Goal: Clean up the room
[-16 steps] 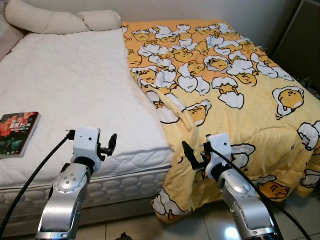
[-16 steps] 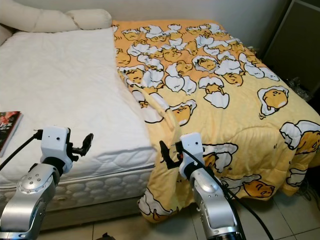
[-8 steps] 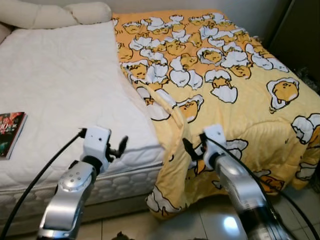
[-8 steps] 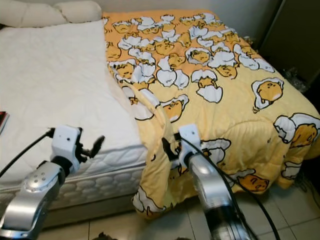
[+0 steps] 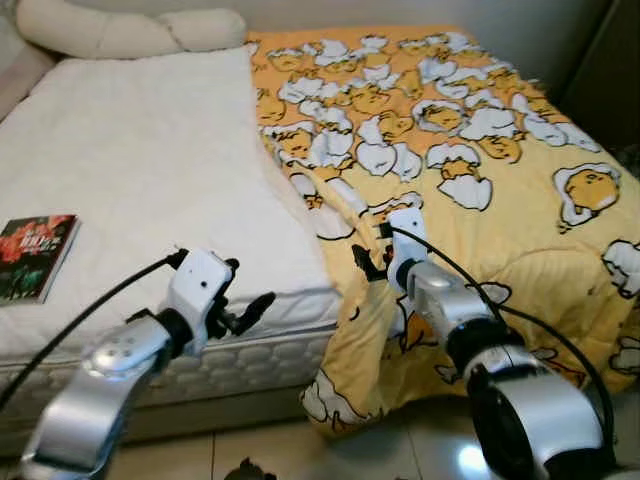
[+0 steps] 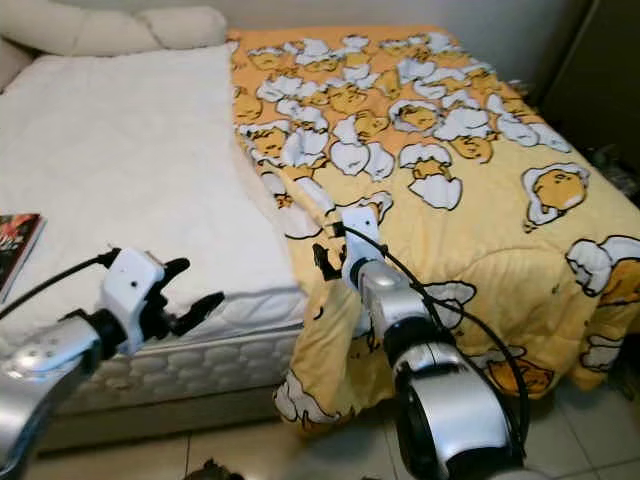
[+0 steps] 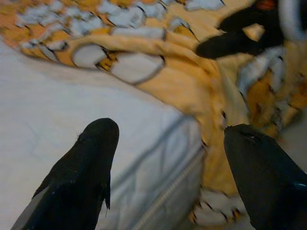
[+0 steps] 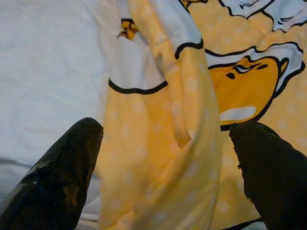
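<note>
One yellow egg-print duvet [image 5: 480, 170] covers the right half of the mattress [image 5: 150, 190]. The right gripper [image 8: 163, 158] straddles its folded edge, fingers wide apart, gripping nothing. The left gripper [image 5: 250, 305], open and empty, hovers at the mattress's foot edge. One book [image 5: 35, 255] and two pillows [image 5: 130, 28] lie on the mattress.

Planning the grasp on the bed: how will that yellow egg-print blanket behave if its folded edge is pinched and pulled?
The blanket looks soft and floppy: it drapes over the mattress corner in loose folds, so it will likely sag and trail. The fold between the right gripper's open fingers looks thick, probably easy to pinch. Spread that wide, it may drag heavily.
</note>
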Controlling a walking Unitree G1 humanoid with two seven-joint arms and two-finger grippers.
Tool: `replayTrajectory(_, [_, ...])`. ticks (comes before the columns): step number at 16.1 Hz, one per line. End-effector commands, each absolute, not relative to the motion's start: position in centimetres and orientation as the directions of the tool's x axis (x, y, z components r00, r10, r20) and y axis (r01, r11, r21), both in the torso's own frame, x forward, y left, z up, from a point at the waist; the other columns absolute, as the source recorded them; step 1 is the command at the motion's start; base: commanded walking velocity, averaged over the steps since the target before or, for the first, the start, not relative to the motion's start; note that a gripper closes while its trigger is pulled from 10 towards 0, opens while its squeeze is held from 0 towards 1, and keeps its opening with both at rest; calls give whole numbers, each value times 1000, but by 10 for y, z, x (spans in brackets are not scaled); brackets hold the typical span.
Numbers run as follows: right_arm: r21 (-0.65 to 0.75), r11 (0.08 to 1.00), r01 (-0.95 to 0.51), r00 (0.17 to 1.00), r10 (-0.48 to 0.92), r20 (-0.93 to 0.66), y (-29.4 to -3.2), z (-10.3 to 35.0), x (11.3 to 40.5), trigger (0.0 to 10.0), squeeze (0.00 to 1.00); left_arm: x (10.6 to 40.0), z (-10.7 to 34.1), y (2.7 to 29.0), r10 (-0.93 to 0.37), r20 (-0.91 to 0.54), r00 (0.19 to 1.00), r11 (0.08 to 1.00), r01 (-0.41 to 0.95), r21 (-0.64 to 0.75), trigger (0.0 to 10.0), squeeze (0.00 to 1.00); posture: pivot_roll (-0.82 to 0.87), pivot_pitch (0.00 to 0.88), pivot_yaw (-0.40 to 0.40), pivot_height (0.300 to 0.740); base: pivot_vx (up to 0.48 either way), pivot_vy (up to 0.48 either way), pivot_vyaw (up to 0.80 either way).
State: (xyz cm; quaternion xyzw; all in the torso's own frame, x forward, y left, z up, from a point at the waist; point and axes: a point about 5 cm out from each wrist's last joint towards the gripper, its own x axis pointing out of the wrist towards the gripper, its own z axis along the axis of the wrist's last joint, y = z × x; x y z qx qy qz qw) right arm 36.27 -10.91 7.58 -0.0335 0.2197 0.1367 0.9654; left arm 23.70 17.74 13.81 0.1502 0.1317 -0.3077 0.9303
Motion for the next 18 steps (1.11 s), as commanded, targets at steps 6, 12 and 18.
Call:
replayTrajectory(6, [-33,966,-255,868,213,-449,-109,73,364,0,0,205,153,188,-537,-413,736,749,641,167,10000,0,243,205,41,740,0,0,0])
replayTrajectory(12, [-3,971,-237,880,214,-425,-111,75,365,0,0,204,153,178,-572,-412,710,734,667,131,10000,0,211,175,36,740,0,0,0])
replayTrajectory(18, [-1,968,-251,874,227,-430,-110,71,362,0,0,202,152,182,-560,-429,709,738,662,130,10000,0,213,179,39,740,0,0,0])
